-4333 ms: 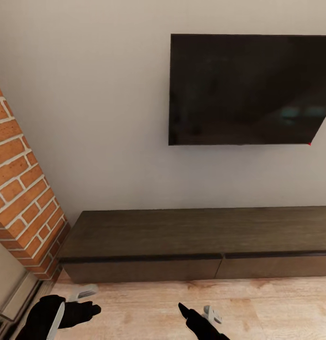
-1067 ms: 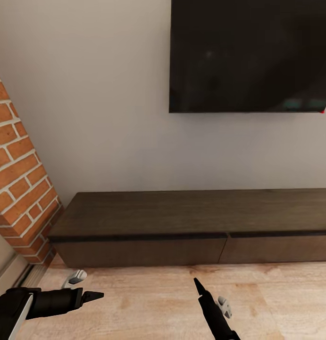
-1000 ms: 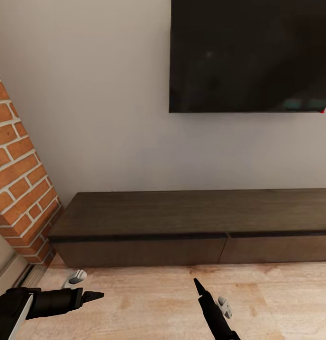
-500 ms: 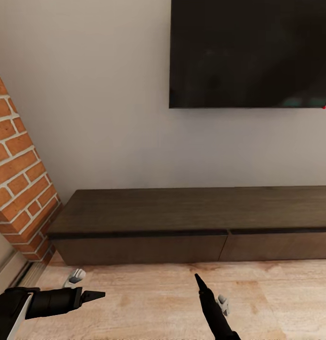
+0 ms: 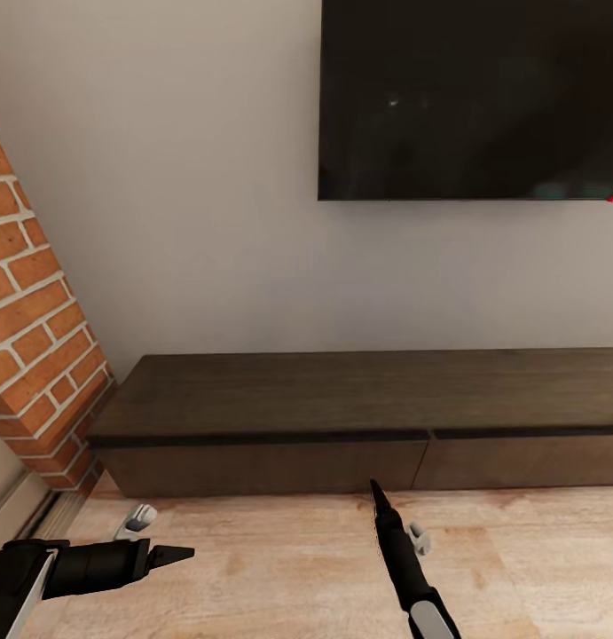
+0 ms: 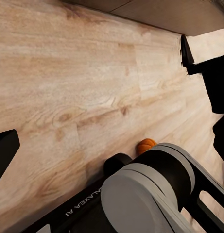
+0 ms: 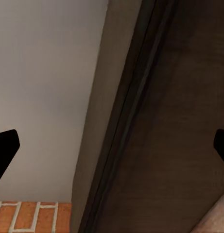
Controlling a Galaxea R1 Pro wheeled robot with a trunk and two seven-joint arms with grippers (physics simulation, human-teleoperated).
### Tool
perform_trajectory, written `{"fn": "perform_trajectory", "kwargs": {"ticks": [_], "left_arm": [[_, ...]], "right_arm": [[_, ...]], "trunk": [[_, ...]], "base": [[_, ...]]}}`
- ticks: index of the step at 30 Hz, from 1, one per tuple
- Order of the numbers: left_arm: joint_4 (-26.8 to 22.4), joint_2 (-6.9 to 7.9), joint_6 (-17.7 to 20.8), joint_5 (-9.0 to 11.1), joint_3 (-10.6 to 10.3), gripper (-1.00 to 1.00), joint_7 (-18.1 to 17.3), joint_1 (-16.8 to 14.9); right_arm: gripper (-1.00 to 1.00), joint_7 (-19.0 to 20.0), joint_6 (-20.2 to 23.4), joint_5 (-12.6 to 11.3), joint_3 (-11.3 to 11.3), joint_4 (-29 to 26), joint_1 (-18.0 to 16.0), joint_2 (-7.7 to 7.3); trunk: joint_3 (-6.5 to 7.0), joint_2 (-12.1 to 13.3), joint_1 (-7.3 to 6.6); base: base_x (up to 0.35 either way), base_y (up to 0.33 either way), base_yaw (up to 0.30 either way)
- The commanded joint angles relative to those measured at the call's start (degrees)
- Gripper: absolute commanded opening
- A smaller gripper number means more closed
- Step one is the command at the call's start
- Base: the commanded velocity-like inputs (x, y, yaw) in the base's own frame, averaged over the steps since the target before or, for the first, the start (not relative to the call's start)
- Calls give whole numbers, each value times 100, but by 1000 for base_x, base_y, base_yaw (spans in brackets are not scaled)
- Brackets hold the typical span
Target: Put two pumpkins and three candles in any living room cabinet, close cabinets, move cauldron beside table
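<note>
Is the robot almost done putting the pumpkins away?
Not yet. The cabinet has both drawer fronts shut, and nothing sits on top. Both claws hold nothing: the left claw hovers over the wood floor and the right claw points at the cabinet. One pumpkin lies on the floor by the robot's base. The putting away looks still left.

One cabinet (image 5: 359, 417) with two drawer fronts, one TV (image 5: 470, 98), one brick column (image 5: 35, 328). Two grippers: the left (image 5: 168, 556) and the right (image 5: 377, 493). One pumpkin (image 6: 146, 144) lies on the floor (image 5: 279, 568).
</note>
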Motion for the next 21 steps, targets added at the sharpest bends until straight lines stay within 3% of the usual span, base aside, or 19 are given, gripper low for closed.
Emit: {"fn": "perform_trajectory", "kwargs": {"ticks": [1,13,21], "left_arm": [[0,0,0,5,2,100,-1,0],[-1,0,0,18,-2,100,-16,0],[0,0,0,-29,-6,100,-601,0]], "right_arm": [[100,13,-127,-58,9,7,-2,-1],[100,40,-205,-301,14,31,1,7],[100,50,-207,-322,21,39,5,56]], "trunk": [[0,0,0],[0,0,0],[0,0,0]], "base": [[107,0,0],[53,0,0],[193,0,0]]}}
